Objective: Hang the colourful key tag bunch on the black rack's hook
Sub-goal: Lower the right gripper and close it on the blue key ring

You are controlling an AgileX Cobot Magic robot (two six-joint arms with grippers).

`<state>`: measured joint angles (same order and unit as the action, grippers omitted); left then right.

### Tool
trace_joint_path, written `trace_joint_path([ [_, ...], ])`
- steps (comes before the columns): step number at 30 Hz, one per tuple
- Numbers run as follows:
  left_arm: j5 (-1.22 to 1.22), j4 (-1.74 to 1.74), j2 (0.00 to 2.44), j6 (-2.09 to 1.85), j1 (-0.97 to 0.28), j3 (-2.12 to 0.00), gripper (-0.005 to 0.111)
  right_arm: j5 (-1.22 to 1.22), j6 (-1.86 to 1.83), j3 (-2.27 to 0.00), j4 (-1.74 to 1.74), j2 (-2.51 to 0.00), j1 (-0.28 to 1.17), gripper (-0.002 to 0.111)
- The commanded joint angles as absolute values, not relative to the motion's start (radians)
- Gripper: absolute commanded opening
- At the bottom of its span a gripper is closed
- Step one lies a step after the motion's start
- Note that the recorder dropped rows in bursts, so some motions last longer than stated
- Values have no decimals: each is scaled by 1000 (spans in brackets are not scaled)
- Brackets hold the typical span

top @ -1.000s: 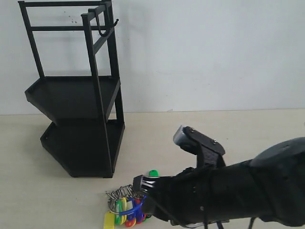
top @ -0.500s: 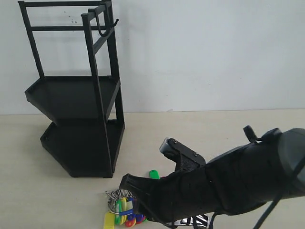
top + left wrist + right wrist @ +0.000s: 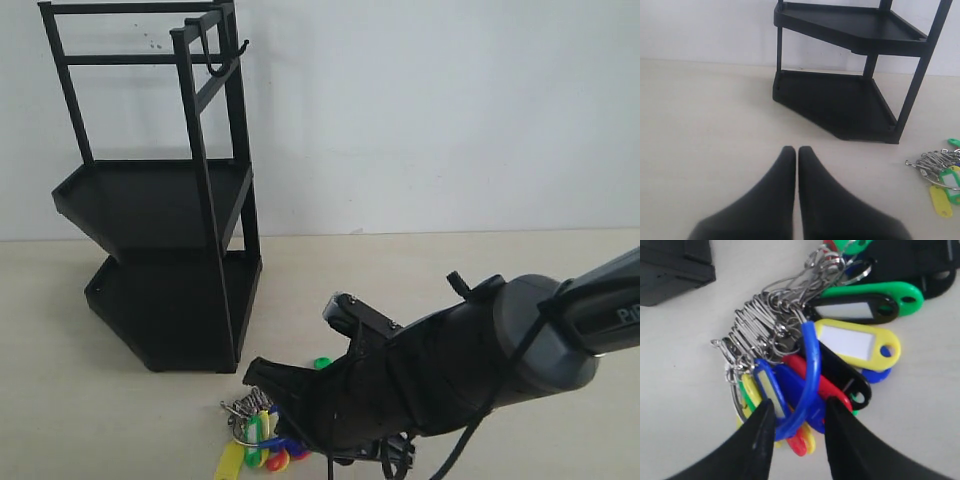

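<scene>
The colourful key tag bunch [image 3: 258,447] lies on the table in front of the black rack [image 3: 150,195]. In the right wrist view its tags [image 3: 855,342] fan out from silver rings, and a blue loop [image 3: 810,365] arches up. My right gripper [image 3: 799,407] is open, low over the bunch, one finger on each side of the blue loop's lower end. In the exterior view the right gripper [image 3: 262,385] partly hides the bunch. The hook [image 3: 225,62] sticks out from the rack's top rail, empty. My left gripper [image 3: 797,150] is shut on nothing, above the table facing the rack [image 3: 850,95], the bunch [image 3: 942,175] off to one side.
The beige table [image 3: 90,430] runs back to a white wall [image 3: 430,110]. The rack stands at the back left, its two trays bare. The bulky black right arm [image 3: 450,370] crosses the lower right of the exterior view. A green tag [image 3: 322,363] peeks out beside the arm.
The right arm has swung down and left onto the bunch. Its fingers now straddle the blue loop and cover more of the tags. The rack has not moved.
</scene>
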<state>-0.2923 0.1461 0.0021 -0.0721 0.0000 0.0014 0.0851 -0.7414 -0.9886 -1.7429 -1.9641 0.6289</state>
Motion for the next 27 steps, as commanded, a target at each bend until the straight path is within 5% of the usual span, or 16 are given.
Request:
trace_joint_path([
  [1,-284,141,0,-75,-1,0,4,85,-748,-1024,-1744,-1965,630,34],
  [27,-284,141,0,-75,-1,0,4,63,-742,-1031,-1744,-1968,632,34],
])
